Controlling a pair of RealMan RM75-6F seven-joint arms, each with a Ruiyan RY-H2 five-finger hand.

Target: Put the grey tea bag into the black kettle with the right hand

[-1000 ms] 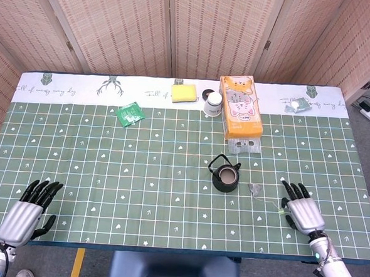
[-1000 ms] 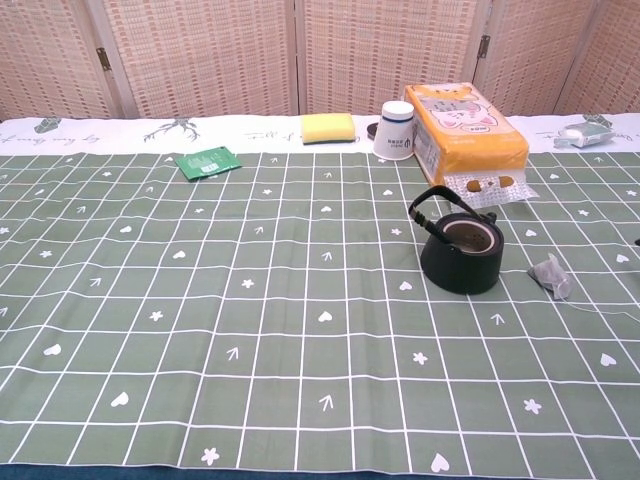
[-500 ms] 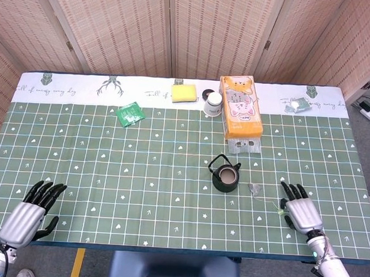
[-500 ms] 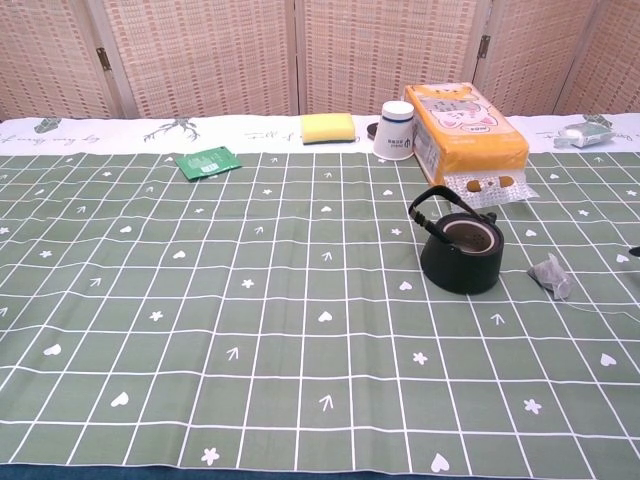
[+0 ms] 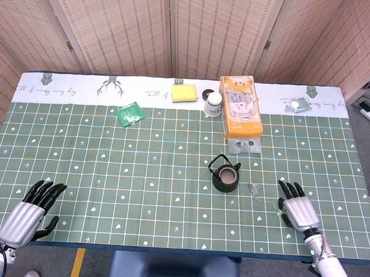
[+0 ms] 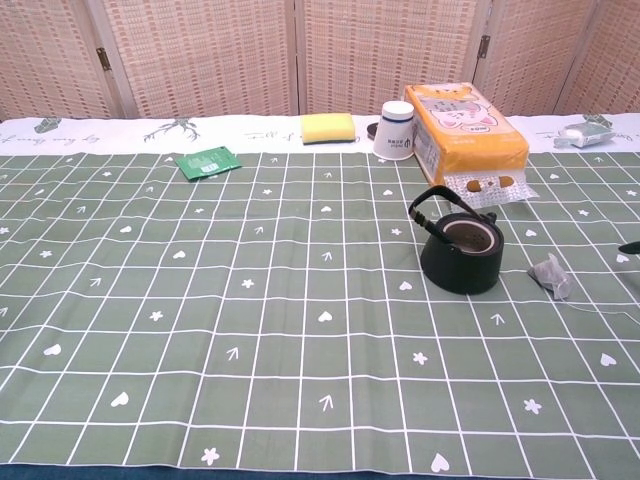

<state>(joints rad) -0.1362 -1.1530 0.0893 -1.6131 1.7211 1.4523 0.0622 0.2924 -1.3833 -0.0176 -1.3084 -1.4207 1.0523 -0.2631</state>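
Tea bag: one grey tea bag [image 5: 255,189] lies on the tabletop [image 5: 107,171] just right of the black kettle [image 5: 226,176], apart from it, with its thin string trailing toward the right robot hand [image 5: 298,209].
Kettle: one, upright, lid off, mouth open, handle tipped to its left.
Right robot hand: flat near the front edge, fingers apart, holding nothing, near the bag but not touching it.
Left robot hand [image 5: 29,207]: at the front left corner, fingers spread, empty.
Handling: the bag looks light, soft and easily crushed; I judge a gentle pinch at its peaked top, or on the string, is the best hold, since it could slide on the cloth.
Other counts: one orange box [image 5: 239,114], one paper cup [image 5: 213,104], one yellow sponge [image 5: 184,92], one green packet [image 5: 131,114].
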